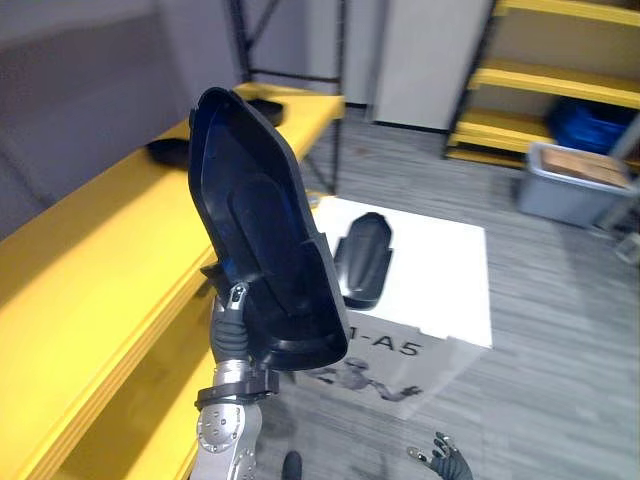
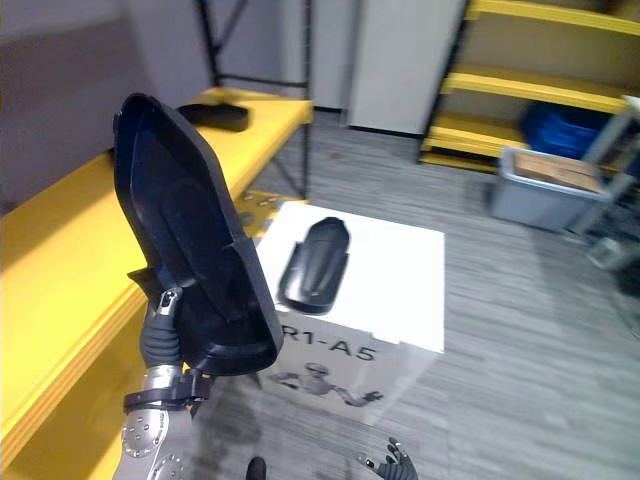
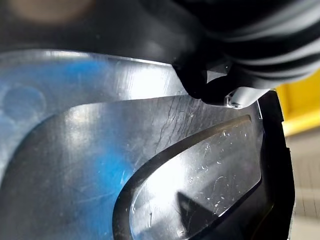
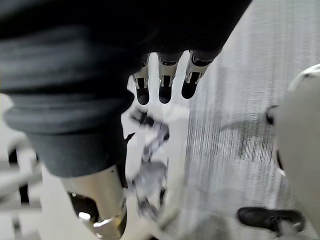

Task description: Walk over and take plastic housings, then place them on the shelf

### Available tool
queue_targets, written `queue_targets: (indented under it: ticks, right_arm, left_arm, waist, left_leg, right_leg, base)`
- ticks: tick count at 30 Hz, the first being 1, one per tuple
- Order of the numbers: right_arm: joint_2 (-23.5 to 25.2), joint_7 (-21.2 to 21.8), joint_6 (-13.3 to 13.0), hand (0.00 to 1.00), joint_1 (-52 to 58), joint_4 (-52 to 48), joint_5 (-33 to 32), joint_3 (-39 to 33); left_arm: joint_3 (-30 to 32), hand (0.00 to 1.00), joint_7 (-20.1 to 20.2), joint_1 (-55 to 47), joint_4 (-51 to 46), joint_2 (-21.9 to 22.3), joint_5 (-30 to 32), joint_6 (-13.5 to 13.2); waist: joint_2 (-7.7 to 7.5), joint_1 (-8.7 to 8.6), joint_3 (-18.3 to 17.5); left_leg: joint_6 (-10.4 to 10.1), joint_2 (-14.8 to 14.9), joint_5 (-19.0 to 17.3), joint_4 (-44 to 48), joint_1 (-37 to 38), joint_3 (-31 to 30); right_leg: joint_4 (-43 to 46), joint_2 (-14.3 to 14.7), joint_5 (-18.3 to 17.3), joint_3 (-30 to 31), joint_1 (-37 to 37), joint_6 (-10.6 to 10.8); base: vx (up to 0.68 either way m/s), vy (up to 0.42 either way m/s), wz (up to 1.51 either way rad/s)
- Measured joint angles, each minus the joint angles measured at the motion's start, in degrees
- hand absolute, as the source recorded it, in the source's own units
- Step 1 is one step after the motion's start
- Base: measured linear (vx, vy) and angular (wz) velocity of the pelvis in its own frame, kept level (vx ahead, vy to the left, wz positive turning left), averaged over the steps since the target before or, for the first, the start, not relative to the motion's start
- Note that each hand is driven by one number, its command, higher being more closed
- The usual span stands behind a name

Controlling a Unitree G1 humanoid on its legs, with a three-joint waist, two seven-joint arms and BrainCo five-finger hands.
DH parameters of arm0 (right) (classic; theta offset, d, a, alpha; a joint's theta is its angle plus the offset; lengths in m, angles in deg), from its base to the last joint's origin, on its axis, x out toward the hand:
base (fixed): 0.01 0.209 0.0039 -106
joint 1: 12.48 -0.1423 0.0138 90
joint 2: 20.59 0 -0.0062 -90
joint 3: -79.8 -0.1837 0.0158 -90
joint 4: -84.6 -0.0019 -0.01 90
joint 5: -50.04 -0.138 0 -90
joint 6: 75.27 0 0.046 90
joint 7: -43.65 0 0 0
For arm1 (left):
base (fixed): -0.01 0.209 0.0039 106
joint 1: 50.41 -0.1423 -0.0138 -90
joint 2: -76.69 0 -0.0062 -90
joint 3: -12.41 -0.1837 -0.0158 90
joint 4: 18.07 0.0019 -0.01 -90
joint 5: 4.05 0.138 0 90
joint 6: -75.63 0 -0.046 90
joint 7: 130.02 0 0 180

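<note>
Beside the yellow shelf [image 1: 90, 270] at left, a black plastic housing [image 1: 265, 240] was gripped upright by the left hand [image 1: 232, 325], likely for shelving; the right hand [image 1: 447, 463] was kept slack-fingered, empty.

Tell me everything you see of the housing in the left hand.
The held housing is a long, glossy black plastic shell with a raised rim and an oval panel inside, showing bluish reflections. It stands nearly upright in the air, leaning a little, hollow side towards the camera, beside the yellow shelf. The left hand grips its left edge toward the lower end, thumb on the hollow side.
</note>
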Motion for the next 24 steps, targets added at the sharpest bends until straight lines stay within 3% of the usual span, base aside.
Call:
queue_targets:
  ticks: [2,3,8,9,11,12,14,16,18,19,22,24]
  right_arm:
    - [-1.74,-0.41,0.11,0.0,-1.82,2.08,0.0,-0.17]
    - [-3.37,-0.76,0.09,0.0,-2.83,2.76,0.01,-0.87]
    - [-3.21,-0.99,0.3,0.0,-5.36,4.33,1.31,-1.01]
    - [-3.09,-0.98,0.56,0.0,-6.14,4.43,2.28,-1.03]
    - [-3.01,-0.97,1.01,0.0,-6.46,4.4,3.37,-0.99]
    - [-2.96,-0.96,1.13,0.0,-6.12,4.46,3.55,-0.98]
    - [-2.63,-0.85,1.17,0.0,-5.99,4.4,3.53,-0.81]
    - [-2.0,-0.86,1.17,0.0,-6.1,4.36,3.5,-0.51]
    - [-1.61,-0.81,1.18,0.0,-6.06,3.84,3.48,0.47]
    - [-0.85,-0.79,1.18,0.0,-4.88,1.91,3.47,0.59]
    - [-0.09,-0.8,1.2,0.0,-2.17,-2.3,3.43,1.99]
    - [1.66,-0.61,1.2,0.0,0.12,-4.54,3.43,2.37]
  left_arm:
    - [0.01,1.0,-0.27,0.96,0.53,0.18,-0.07,0.0]
    - [-0.02,1.0,-0.23,1.8,1.18,0.09,-0.08,-0.18]
    - [-0.39,1.0,-0.09,3.26,2.2,-0.38,-0.91,-0.54]
    - [-0.43,1.0,0.06,3.23,2.67,-0.32,-0.85,-0.18]
    - [-1.19,1.0,0.3,3.52,2.75,-0.63,-0.37,-0.02]
    - [-2.25,1.0,0.28,4.31,2.84,-0.94,0.36,-0.02]
    - [-2.79,1.0,0.15,6.07,3.25,-1.95,1.4,-0.07]
    - [-2.41,1.0,-0.69,8.95,5.89,-2.65,1.64,-0.17]
    - [-2.79,1.0,-1.3,9.75,7.3,-2.61,1.94,-0.22]
    - [-3.79,1.0,-1.68,10.06,8.0,-2.53,1.94,-0.21]
    - [-5.52,1.0,-2.67,10.04,8.02,-1.66,1.96,-0.21]
    - [-5.64,1.0,-2.71,10.05,8.0,-1.08,2.02,-0.34]
  waist:
    - [0.51,0.2,0.74]
    - [1.76,-0.58,0.76]
    - [0.82,-0.27,1.58]
    - [0.59,-0.4,2.15]
    - [0.77,-1.49,3.26]
    - [1.17,-2.23,3.81]
    - [1.34,-2.44,4.59]
    - [1.41,-2.59,5.18]
    - [1.43,-3.12,5.27]
    - [1.55,-3.24,5.34]
    - [1.04,-3.06,5.05]
    - [-0.98,-2.08,3.34]
  left_leg:
    - [0.57,1.68,-1.43,6.74,-1.72,9.78]
    - [1.06,2.81,-1.21,7.81,-1.05,15.22]
    - [2.1,-3.04,-1.7,4.14,-0.14,16.05]
    - [2.89,-4.16,-2.23,4.82,0.09,14.66]
    - [4.03,-5.8,-3.11,5.98,1.79,11.17]
    - [4.53,-6.32,-3.69,5.64,3.28,8.52]
    - [4.33,-6.59,-3.86,4.73,4.65,5.14]
    - [4.23,-7.44,-3.8,3.67,6.77,1.31]
    - [4.43,-8.52,-4.27,3.99,7.47,-1.11]
    - [4.46,-9.21,-5.04,4.5,8.01,-3.07]
    - [3.84,-9.9,-7.41,6.63,8.75,-5.28]
    - [2.76,-10.1,-11.43,9.69,8.89,-4.06]
  right_leg:
    - [0.77,-1.41,-0.41,-3.76,1.25,0.73]
    - [2.67,-2.3,-1.64,-7.09,3.35,2.59]
    - [2.63,-6.63,-1.48,-12.54,6.14,2.48]
    - [6.86,-8.79,-1.27,-13.13,6.26,2.51]
    - [18.16,-12.81,0.62,-11.3,5.49,-0.39]
    - [26.37,-13.78,1.69,-4.7,2.44,-4.49]
    - [31.75,-10.39,-2.41,5.89,-2.4,-3.45]
    - [30.88,-3.8,-7.07,17.4,-8.34,-1.5]
    - [27.66,-0.96,-7.93,22.39,-11.28,-0.39]
    - [24.95,1.46,-8.34,27.71,-14.02,0.32]
    - [19.72,3.3,-8.22,32.99,-15.38,0.79]
    - [12.87,1.85,-4.86,31.01,-13.7,-0.57]
  base:
    - [0.12,0.079,1.48]
    - [0.17,0.093,1.25]
    - [0.14,0.16,0.97]
    - [0.12,0.161,0.75]
    - [0.12,0.162,0.95]
    - [0.14,0.138,0.94]
    - [0.16,0.095,0.95]
    - [0.16,0.039,0.93]
    - [0.14,-0.005,0.81]
    - [0.13,-0.041,0.84]
    - [0.18,-0.104,0.77]
    - [0.28,-0.193,0.37]
